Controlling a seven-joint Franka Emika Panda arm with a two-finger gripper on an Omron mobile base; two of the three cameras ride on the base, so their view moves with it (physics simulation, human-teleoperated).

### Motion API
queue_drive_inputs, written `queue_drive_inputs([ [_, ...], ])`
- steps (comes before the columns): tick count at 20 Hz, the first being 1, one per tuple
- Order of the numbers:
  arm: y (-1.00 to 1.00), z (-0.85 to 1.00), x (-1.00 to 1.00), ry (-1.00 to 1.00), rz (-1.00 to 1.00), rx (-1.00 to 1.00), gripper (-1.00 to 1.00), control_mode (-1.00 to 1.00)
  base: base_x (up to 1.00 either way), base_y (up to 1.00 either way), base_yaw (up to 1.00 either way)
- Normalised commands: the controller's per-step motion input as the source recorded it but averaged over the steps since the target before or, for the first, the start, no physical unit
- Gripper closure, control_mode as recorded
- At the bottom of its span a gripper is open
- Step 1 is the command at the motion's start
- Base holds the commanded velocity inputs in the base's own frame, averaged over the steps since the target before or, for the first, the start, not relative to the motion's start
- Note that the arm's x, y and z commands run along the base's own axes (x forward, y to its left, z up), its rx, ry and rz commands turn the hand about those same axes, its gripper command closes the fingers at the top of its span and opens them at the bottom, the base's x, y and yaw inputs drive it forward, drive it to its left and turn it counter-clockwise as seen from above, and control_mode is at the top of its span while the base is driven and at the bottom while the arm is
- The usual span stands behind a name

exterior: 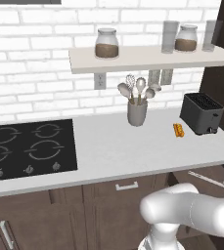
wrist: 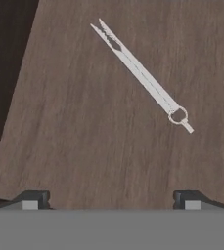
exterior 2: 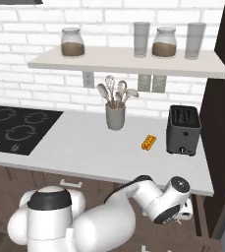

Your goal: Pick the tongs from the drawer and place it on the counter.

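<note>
From the left base view, the pale table [exterior: 133, 146] carries a grey utensil crock [exterior: 137, 112], a black toaster [exterior: 202, 113] and a small orange item [exterior: 179, 130] – and the tongs [exterior: 206, 178] lie below its front edge in the open drawer [exterior: 201, 172]

The right base view has the arm bent down under the table edge

In the hand view the tool [wrist: 111, 199] hangs wide open, gripping nothing – the tongs slant across the brown drawer floor, well clear of its fingertips [wrist: 30, 200]
</note>
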Motion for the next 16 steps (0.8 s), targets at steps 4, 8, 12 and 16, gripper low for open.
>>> queue_drive_inputs([
  [4, -0.05, -0.19, 0.1, 0.0, 0.1, 0.01, -1.0, -1.0, 0.0, 0.0, 0.0],
  [8, 0.0, -0.21, 0.24, 0.0, 0.06, 0.0, -1.0, -1.0, 0.0, 0.0, 0.0],
  [12, -0.01, -0.21, 0.32, 0.0, 0.02, 0.0, -1.0, -1.0, 0.0, 0.0, 0.0],
  [16, -0.16, -0.15, 0.24, 0.0, 0.01, 0.0, -1.0, -1.0, 0.0, 0.0, 0.0],
])
